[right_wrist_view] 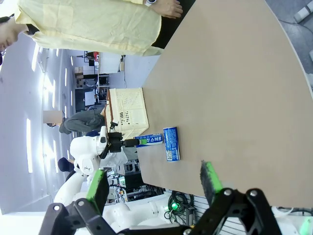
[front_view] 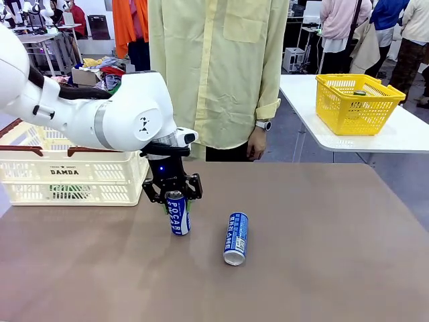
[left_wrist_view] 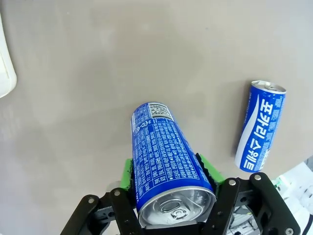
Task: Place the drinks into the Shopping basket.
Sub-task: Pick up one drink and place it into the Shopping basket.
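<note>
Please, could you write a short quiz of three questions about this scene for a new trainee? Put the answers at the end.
1. True or false: the left gripper is shut on the upright blue can.
2. Choose one: the second blue can is A) lying on its side on the table, B) standing upright, C) stacked on the other can.
3. Fill in the gap: the right gripper is ____ and holds nothing.
Key: 1 true; 2 A; 3 open.
</note>
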